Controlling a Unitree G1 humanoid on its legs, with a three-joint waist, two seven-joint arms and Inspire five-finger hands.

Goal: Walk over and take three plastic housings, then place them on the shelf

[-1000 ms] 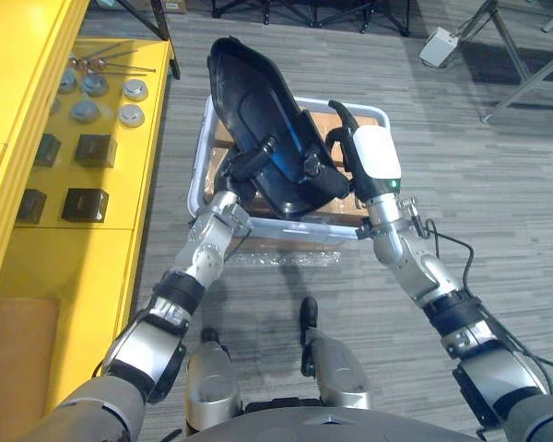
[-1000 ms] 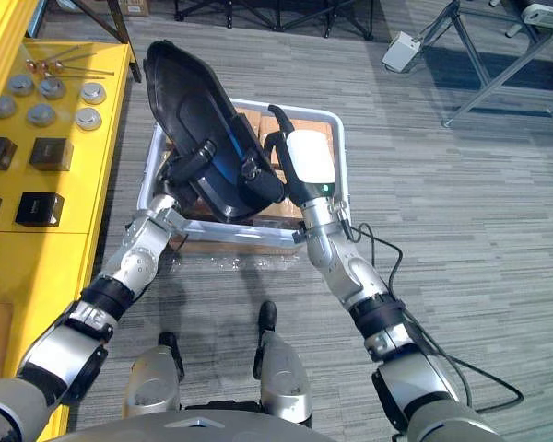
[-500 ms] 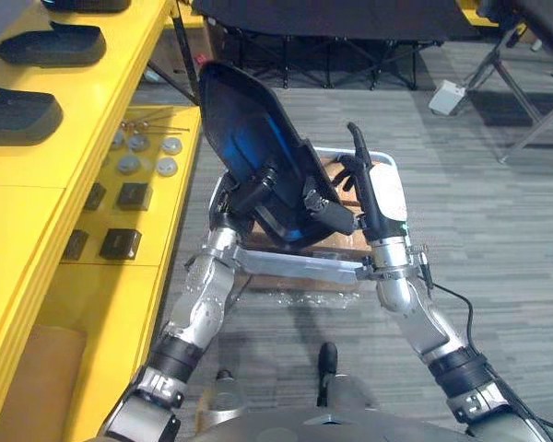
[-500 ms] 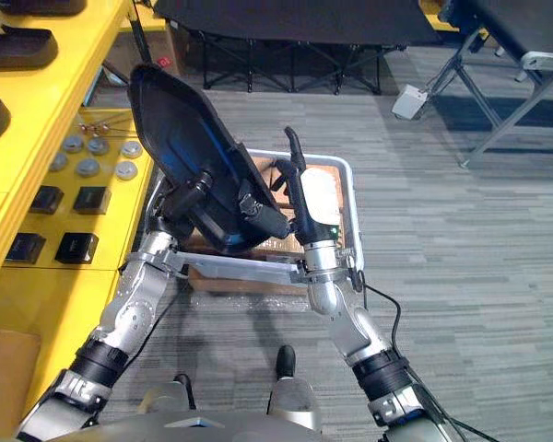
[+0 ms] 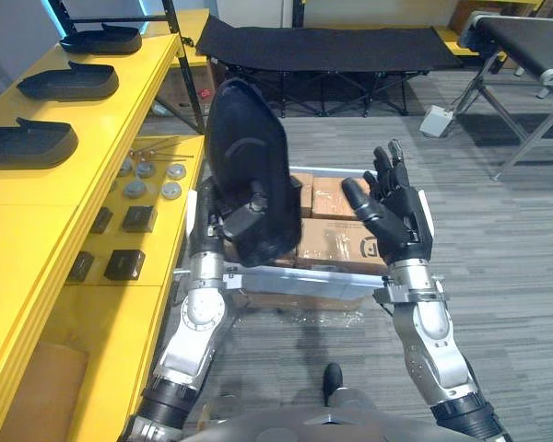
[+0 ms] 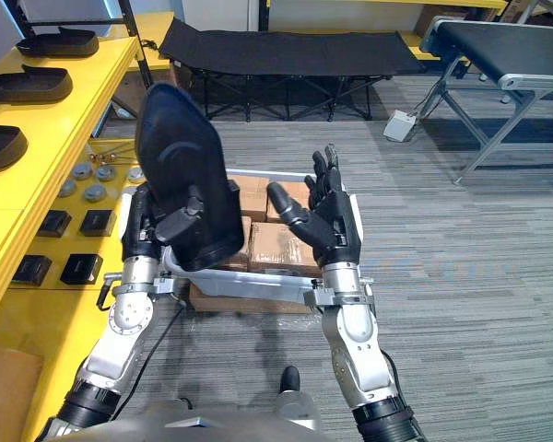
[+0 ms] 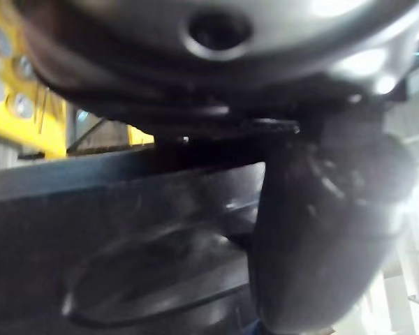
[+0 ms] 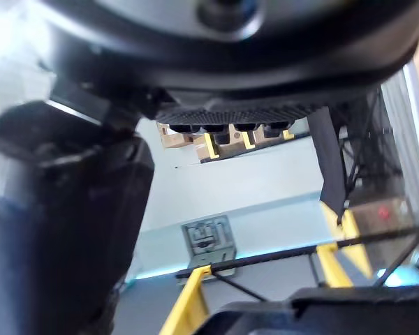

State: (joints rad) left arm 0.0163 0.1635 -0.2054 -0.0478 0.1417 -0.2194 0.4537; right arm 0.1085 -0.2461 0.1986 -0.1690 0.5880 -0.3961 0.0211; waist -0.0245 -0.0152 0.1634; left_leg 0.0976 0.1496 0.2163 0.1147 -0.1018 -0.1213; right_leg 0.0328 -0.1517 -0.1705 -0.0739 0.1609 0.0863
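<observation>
Left robot hand (image 5: 249, 214) grips housing (image 5: 249, 147) upright over crate (image 5: 295, 274); fingers probably behind it. Right robot hand (image 5: 398, 219) open, just beside, not touching.

Grey carpet (image 5: 507, 276) is noted as the floor. A pale bin (image 5: 323, 273) is seen on it, packed with cardboard boxes (image 5: 346, 241). A black folding cot (image 5: 323, 44) is set beyond the bin. Round metal discs (image 5: 152, 180) and small black blocks (image 5: 124, 264) are laid out left of the bin. A white box (image 5: 436, 121) is noted on the carpet, far right.

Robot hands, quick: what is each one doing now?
Left hand: closed on the black plastic housing.
Right hand: open, holding nothing.
</observation>
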